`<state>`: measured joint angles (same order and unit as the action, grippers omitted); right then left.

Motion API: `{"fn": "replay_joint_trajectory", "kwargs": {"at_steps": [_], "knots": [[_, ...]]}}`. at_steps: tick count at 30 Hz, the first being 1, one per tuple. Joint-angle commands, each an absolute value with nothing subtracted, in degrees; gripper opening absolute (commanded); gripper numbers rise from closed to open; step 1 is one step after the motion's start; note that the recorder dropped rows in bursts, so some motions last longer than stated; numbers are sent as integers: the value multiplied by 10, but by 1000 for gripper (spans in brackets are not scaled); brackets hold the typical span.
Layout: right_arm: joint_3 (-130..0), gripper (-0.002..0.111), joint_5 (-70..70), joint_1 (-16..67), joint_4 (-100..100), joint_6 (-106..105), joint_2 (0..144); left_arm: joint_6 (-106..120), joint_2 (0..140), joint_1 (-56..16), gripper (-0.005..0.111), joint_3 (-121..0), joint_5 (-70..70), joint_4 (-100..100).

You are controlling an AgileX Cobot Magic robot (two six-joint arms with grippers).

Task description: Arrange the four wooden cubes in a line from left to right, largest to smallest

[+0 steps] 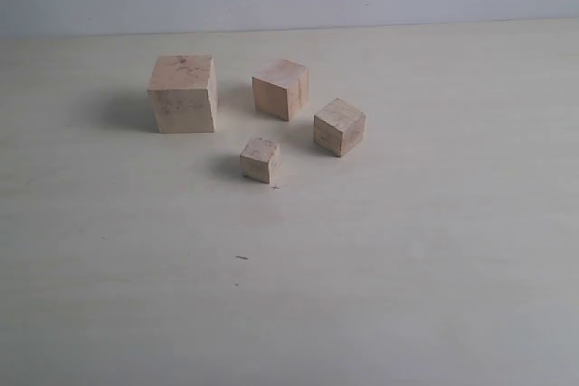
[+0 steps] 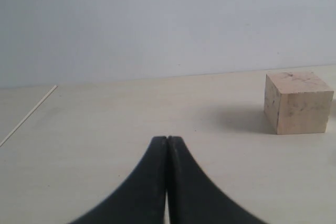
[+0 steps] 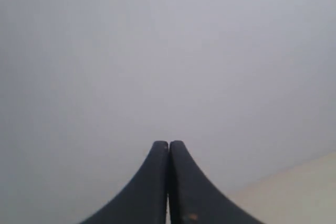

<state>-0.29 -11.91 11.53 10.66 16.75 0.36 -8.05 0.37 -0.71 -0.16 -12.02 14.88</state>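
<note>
Starting from the left gripper (image 2: 167, 145), its two black fingers are pressed together with nothing between them, and the largest cube (image 2: 298, 103) sits on the table (image 2: 105, 129) ahead of it, off its line and well apart. That cube (image 1: 182, 93) looks stiff, solid and not fragile, probably light for its bulk; its bare wood should grip well, but the jaws would need to open wide and close on two opposite side faces, about mid-height. Next rightward is the smallest cube (image 1: 261, 160), the one set closest to the arms' side of the table, apart from the rest – likely very light, so an off-centre pinch could twist or tip it. Beyond it, farther from the arms, stands the second-largest cube (image 1: 280, 89), turned at an angle, so I judge the wrist must rotate to meet its flat faces squarely. Rightmost is the third cube (image 1: 339, 127), also turned, near the second-largest but not touching – room for a finger between them looks modest. The right gripper (image 3: 168, 148) is likewise closed and empty, pointing at the pale wall (image 3: 157, 51) with no cube before it
</note>
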Motion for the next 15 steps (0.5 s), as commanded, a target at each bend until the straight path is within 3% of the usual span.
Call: {"fn": "replay_joint_trajectory", "kwargs": {"at_steps": [1,5,8,15], "knots": [[0,0,-328,112,117,195,0,-79,0,-6,0,0,-119,143],[-93,0,-315,112,130,110,44,-79,0,-6,0,0,-119,143],[-190,0,-251,112,127,79,170,-79,0,-6,0,0,-119,143],[-523,0,145,151,13,114,604,-79,0,-6,0,0,-119,143]]}}
